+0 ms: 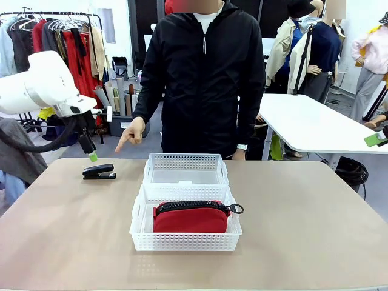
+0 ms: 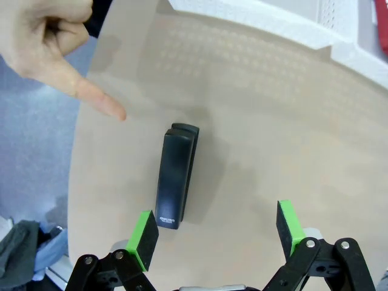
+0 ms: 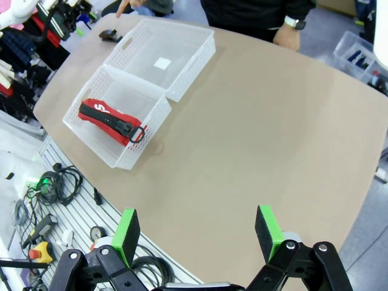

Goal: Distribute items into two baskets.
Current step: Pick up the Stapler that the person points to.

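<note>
A black stapler (image 1: 99, 173) lies on the tan table, left of two white baskets. My left gripper (image 1: 91, 154) hangs open just above and behind it. In the left wrist view the stapler (image 2: 176, 176) lies ahead of the open left gripper (image 2: 217, 229), nearer its left finger. The near basket (image 1: 185, 241) holds the red pouch (image 1: 191, 218); the far basket (image 1: 186, 161) holds nothing. My right gripper (image 3: 196, 232) is open and high over the table's right side, looking down at the pouch (image 3: 108, 120), the near basket (image 3: 121, 159) and the far basket (image 3: 195, 65).
A person in a black jacket stands at the far edge, one hand (image 1: 130, 133) pointing a finger (image 2: 100, 103) down at the stapler, the other hand (image 3: 286, 33) at the table edge. Cables and tools (image 3: 54, 182) lie on a slatted metal platform beside the table.
</note>
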You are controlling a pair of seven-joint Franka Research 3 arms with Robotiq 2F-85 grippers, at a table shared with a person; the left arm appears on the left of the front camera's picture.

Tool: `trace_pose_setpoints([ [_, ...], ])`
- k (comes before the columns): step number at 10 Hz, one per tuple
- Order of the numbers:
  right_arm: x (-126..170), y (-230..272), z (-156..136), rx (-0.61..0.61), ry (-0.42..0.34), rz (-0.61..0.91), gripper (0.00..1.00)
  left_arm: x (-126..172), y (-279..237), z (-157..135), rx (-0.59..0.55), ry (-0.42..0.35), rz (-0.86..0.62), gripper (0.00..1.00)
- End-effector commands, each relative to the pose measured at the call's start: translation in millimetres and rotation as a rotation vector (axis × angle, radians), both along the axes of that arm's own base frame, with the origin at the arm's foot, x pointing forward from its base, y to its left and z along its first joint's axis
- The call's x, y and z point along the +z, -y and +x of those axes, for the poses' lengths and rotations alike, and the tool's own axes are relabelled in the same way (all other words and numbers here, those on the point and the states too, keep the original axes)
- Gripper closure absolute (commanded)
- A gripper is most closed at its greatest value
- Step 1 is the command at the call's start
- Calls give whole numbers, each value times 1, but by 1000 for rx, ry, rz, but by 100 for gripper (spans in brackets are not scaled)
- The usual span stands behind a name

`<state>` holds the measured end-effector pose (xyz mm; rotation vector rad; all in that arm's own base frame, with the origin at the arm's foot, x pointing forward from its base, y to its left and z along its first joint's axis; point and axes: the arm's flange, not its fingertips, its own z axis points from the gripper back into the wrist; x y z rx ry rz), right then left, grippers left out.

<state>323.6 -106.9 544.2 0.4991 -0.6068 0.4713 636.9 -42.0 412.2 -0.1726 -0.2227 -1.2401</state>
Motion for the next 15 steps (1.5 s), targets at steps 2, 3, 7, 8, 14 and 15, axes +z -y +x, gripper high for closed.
trace_pose_setpoints([
  [2,1,0,1,-6,-2,3,0,-16,0,-8,-75,92,26,0],
  [3,1,0,1,-6,-2,3,0,-21,1,-9,-98,87,42,0],
  [7,1,0,1,-6,-2,3,0,-28,3,-7,-135,21,107,0],
  [8,1,0,1,-6,-2,3,0,-27,6,-6,-105,39,55,0],
  [14,1,0,1,-6,-2,3,0,-33,7,-10,-189,61,111,0],
  [15,1,0,1,-6,-2,3,0,-33,10,-9,-231,94,100,0],
])
